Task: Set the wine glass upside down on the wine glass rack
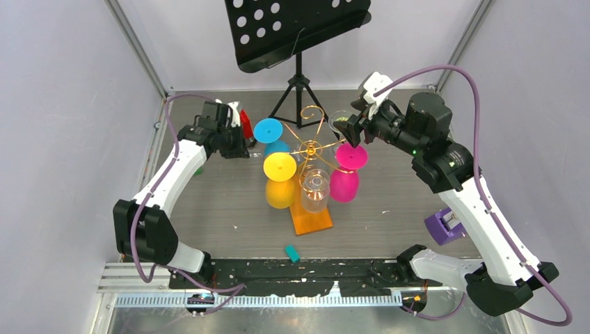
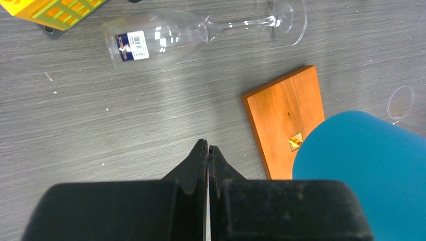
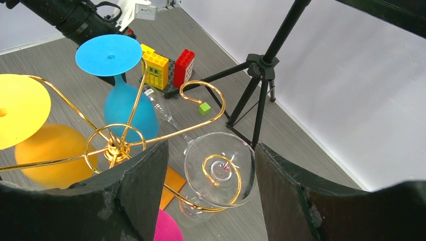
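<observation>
- Note the right tool [image 3: 211, 150] with its fingers well apart, flanking the foot of the wine glass [image 3: 240, 165]. Not clamped on it, as far as can be judged: a gap shows on the left side, the right side too close to call.
- Find that wine glass upside down, foot uppermost, caught in an outer curl of the rack [image 3: 114, 148], just beside the magenta glass [image 3: 168, 228].
- Judge the step in hand as letting go and drawing clear. Check first that the stem sits deep inside the curl, not at its mouth.
- Pull the tool straight back and up along its own line, without closing or twisting — any brush against the foot could swing the glass into its magenta neighbour or lift it off the wire.
- Go slowly; expect thin wire to spring and rock.
- Leave the left tool [image 2: 207, 150] alone: fingers pressed together, holding nothing, above the worktop [image 2: 100, 115] near the rack's orange base [image 2: 284, 113] and a blue glass [image 2: 361, 150].
- Mind another clear glass [image 2: 155, 42] lying on its side on the worktop.
</observation>
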`<state>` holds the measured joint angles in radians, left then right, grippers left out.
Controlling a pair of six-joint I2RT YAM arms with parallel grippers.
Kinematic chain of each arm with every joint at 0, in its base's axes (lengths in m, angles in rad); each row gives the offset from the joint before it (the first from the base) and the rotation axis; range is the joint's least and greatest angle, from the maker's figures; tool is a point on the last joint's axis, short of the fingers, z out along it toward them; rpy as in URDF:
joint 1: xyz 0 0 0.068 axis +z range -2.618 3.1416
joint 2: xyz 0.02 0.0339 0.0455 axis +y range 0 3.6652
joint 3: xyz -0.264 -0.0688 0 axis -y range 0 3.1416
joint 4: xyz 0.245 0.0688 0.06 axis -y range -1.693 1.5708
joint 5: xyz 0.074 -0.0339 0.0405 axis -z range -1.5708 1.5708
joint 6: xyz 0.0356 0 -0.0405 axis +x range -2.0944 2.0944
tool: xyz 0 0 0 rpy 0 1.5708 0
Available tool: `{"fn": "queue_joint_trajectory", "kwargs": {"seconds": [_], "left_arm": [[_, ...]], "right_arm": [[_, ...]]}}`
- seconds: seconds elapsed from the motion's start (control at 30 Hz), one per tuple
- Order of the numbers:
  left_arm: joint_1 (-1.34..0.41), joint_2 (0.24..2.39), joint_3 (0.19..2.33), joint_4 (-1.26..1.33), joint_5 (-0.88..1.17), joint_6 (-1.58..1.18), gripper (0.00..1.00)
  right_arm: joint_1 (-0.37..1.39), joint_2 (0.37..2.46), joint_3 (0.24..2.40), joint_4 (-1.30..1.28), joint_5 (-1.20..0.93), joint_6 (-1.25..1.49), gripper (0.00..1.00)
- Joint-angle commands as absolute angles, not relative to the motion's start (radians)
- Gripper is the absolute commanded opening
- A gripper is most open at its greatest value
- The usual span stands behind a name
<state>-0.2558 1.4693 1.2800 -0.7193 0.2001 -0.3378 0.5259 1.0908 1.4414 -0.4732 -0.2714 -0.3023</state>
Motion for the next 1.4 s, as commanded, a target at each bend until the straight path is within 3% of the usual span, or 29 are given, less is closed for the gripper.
{"fn": "queue_joint_trajectory", "kwargs": {"seconds": [0.0,0.1,0.3,0.43,0.77,1.03,1.37], "left_arm": [[-0.234,1.397,1.256,-0.652,0.194,-0.381,0.00],[-0.210,1.382,1.231,-0.626,0.204,-0.410,0.06],[-0.021,1.369,1.043,-0.437,0.337,-0.613,0.46],[0.040,1.386,0.921,-0.202,0.380,-0.693,0.53],[0.039,1.566,0.943,0.026,0.430,-0.685,0.58],[0.040,1.601,0.950,-0.048,0.384,-0.635,0.57],[0.036,1.579,0.812,-0.029,0.430,-0.667,0.54]], "right_arm": [[0.524,1.074,1.450,-0.424,-0.237,-0.277,0.69],[0.525,1.071,1.453,-0.422,-0.231,-0.269,0.69],[0.525,1.056,1.451,-0.430,-0.213,-0.254,0.70],[0.525,1.050,1.449,-0.443,-0.230,-0.222,0.70],[0.525,1.012,1.376,-0.439,-0.281,-0.152,0.70],[0.525,1.006,1.366,-0.440,-0.304,-0.153,0.70],[0.525,1.025,1.384,-0.454,-0.310,-0.175,0.70]]}}
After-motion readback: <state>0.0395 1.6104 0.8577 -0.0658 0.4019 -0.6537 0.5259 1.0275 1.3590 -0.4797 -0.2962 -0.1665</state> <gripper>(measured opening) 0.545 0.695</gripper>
